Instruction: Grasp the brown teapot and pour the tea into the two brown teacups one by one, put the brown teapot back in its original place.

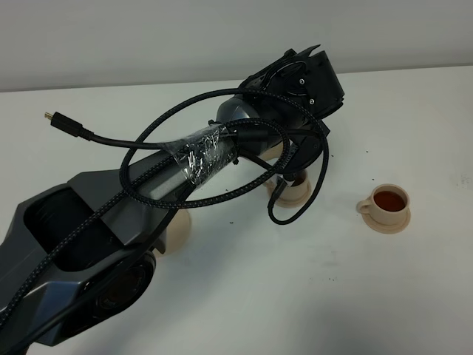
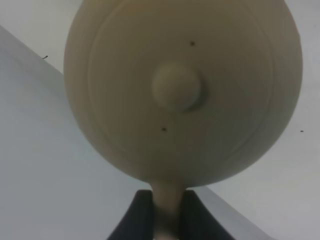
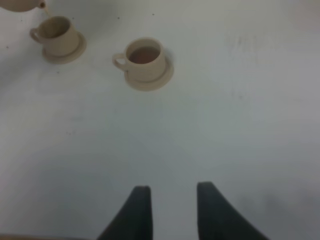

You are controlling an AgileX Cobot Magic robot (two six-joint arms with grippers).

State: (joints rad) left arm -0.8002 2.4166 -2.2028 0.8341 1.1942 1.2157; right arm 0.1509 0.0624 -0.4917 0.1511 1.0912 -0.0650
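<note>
**One full cup (image 3: 145, 57), second cup (image 3: 56, 34) under the spout (image 3: 37, 5)**

One pour looks done: the full cup holds dark tea (image 1: 389, 200) close to its rim. The second cup, just beside it, sits below the spout, and a thin stream seems to fall into it. Its inside looks brown with tea, but the level is hard to read. The teapot (image 2: 180, 90) hangs above that cup, seemingly tipped, lid on, its loop handle (image 2: 166, 195) pinched between the closed fingers of the left gripper (image 2: 167, 220). The right gripper (image 3: 172, 200) hovers over bare table (image 3: 240, 125), jaws apart, holding nothing. Left to do, as I judge it: finish this pour, then set the teapot back on its saucer (image 1: 177, 225) — likely the pale shape mostly hidden under the left arm
</note>
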